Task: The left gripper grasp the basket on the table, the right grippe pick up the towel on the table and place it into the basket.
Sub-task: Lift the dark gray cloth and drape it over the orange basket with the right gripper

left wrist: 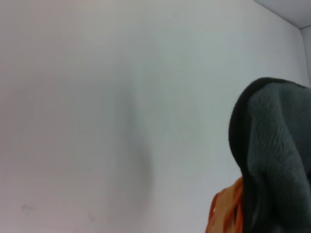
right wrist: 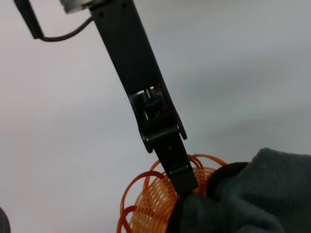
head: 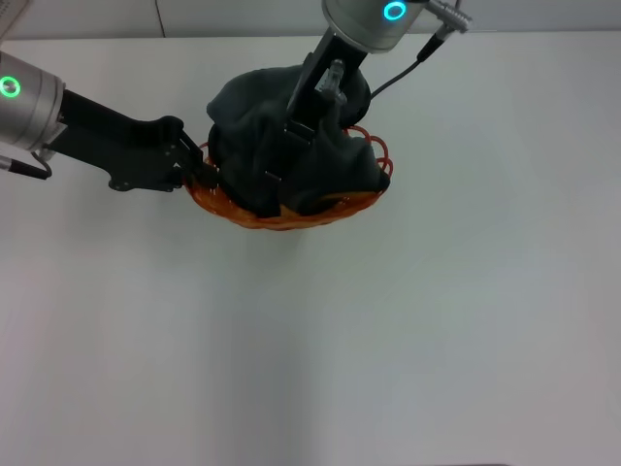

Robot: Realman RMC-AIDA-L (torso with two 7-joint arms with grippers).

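A: We saw the soft grey towel (head: 291,146) piled in the orange basket (head: 291,216) held above the white table (head: 437,320).

B: Our left gripper (head: 199,167) pinched the basket's rim. The right grippe (head: 277,184) sat down in the towel; we couldn't tell its grip.

A: The head view and the right wrist view showed the rim's loops.

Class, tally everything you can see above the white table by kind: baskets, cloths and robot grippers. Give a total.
Orange wire-weave basket: 1
Dark grey fleecy towel, piled in the basket: 1
Black robot grippers: 2, the left gripper at the basket's rim, the right gripper on the towel
Total: 4
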